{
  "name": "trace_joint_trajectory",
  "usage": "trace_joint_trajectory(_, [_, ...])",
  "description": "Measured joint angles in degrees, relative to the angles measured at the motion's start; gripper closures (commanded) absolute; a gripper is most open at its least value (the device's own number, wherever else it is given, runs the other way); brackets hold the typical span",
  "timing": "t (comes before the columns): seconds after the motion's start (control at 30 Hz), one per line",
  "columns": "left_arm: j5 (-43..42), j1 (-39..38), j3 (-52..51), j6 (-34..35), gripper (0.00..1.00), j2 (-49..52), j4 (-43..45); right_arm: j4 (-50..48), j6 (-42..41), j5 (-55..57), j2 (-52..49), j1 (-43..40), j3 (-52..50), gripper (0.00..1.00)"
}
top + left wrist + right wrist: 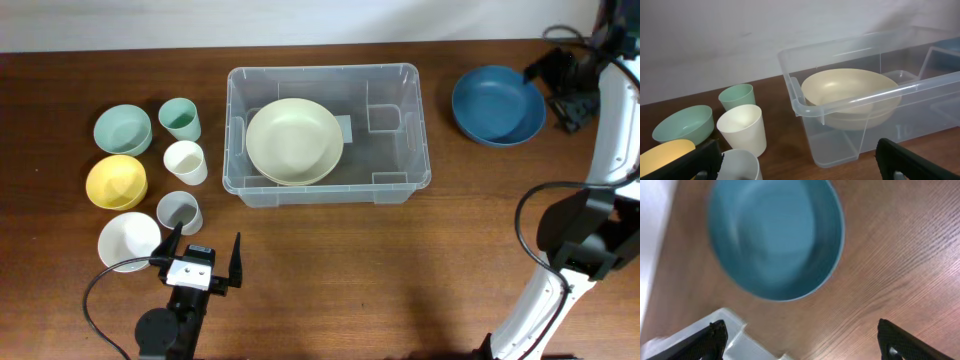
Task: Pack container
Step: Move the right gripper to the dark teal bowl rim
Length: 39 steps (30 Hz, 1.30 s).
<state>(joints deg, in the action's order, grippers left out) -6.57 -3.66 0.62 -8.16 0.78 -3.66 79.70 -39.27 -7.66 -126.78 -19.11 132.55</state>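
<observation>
The clear plastic container (414,110) stands at mid-table with a cream bowl (294,141) in its left half. It also shows in the left wrist view (840,52) with the cream bowl (850,90) inside. A blue bowl (497,104) sits on the table right of the container. My left gripper (205,258) is open and empty near the front edge, beside a grey cup (179,212). My right gripper (562,92) is open and empty, right of the blue bowl (775,235). A corner of the container (735,335) shows in the right wrist view.
Left of the container stand a green bowl (123,129), a green cup (180,119), a white cup (185,162), a yellow bowl (116,182) and a white bowl (128,241). A wall runs behind the table.
</observation>
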Motion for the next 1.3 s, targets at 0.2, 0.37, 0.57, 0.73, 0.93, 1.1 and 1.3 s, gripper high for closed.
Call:
trace_joint_trajectory(0.2, [0.0, 0.0, 0.0, 0.0, 0.0, 0.0, 0.0, -10.43, -0.11, -0.79, -0.42, 0.42, -12.59, 0.09])
trace_joint_trajectory(0.37, [0.0, 0.0, 0.0, 0.0, 0.0, 0.0, 0.0, -17.86, -0.7, -3.04, -1.11, 0.46, -19.82, 0.09])
trace_joint_trajectory(0.57, [0.0, 0.0, 0.0, 0.0, 0.0, 0.0, 0.0, -19.82, -2.84, -3.61, -1.46, 0.46, -22.84, 0.09])
trace_joint_trajectory(0.73, [0.0, 0.0, 0.0, 0.0, 0.0, 0.0, 0.0, -19.54, -5.62, -3.28, -2.1, 0.46, -22.88, 0.09])
trace_joint_trajectory(0.93, [0.0, 0.0, 0.0, 0.0, 0.0, 0.0, 0.02, -19.65, -8.87, -2.67, -3.54, 0.46, -22.88, 0.1])
trace_joint_trajectory(1.1, [0.0, 0.0, 0.0, 0.0, 0.0, 0.0, 0.0, -20.24, -10.21, -2.27, -4.87, 0.46, -22.97, 0.17])
trace_joint_trajectory(1.3, [0.0, 0.0, 0.0, 0.0, 0.0, 0.0, 0.0, -20.46, -11.06, -1.75, -5.07, 0.46, -22.97, 0.41])
